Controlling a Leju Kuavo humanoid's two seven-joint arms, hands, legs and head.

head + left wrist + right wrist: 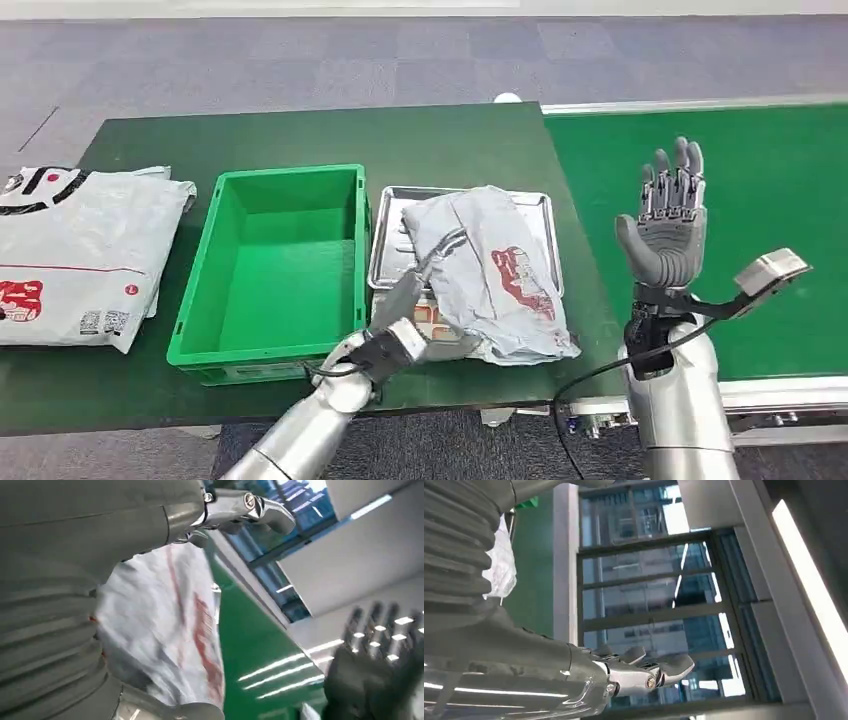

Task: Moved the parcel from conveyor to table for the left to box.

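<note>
Right now your left hand is closest to you, at the near edge of the dark green surface, with its fingers open over the near side of the grey parcel. That parcel, a crumpled mailer bag with red print, lies on the metal tray and hangs over its near rim. In the left wrist view you see the same bag pressed close against the hand. Just left of the tray sits the green plastic crate, and further left a second flat mailer bag rests on the surface. Your right hand is raised upright over the green conveyor belt, palm showing, fingers straight and apart, holding nothing.
</note>
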